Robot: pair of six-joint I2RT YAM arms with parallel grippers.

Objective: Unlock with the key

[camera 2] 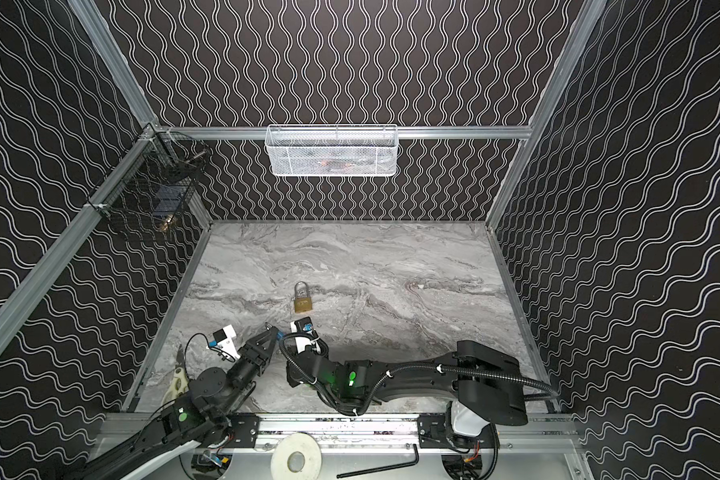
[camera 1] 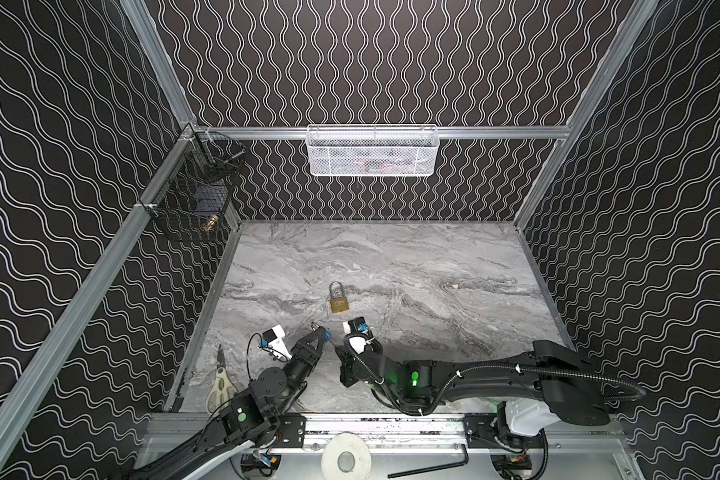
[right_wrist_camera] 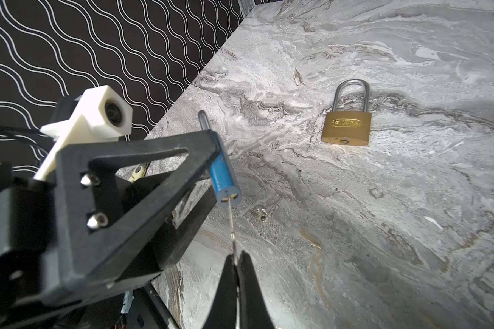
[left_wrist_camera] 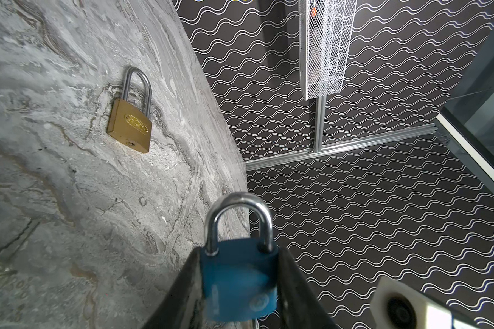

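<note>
Your left gripper [left_wrist_camera: 238,253] holds the blue lock [left_wrist_camera: 237,282]. Its two black fingers [left_wrist_camera: 194,273] press on the sides of the lock's body, so the jaws stand partly apart with the lock between them. The lock's silver loop sticks out past the fingertips, and both ends of the loop sit in the blue body.

Your right gripper [right_wrist_camera: 236,256] is pinched tight on the key [right_wrist_camera: 232,228]. The key is thin and you see it edge-on. It points straight out from the fingertips to the bottom end of the blue lock. Its tip meets the keyhole there. You cannot tell how far in it goes.

In both top views, the two grippers face each other tip to tip, with the blue lock and the key between them.

A gold lock [right_wrist_camera: 346,126] lies flat on the grey table [right_wrist_camera: 382,228], out past the tips of both grippers and not touching them. Its loop points away from the grippers.

A second small key [right_wrist_camera: 264,213] lies on the table below the blue lock, just beside the right gripper's tips.

Scissors [camera 1: 221,382] lie behind the left gripper, next to its arm.
</note>
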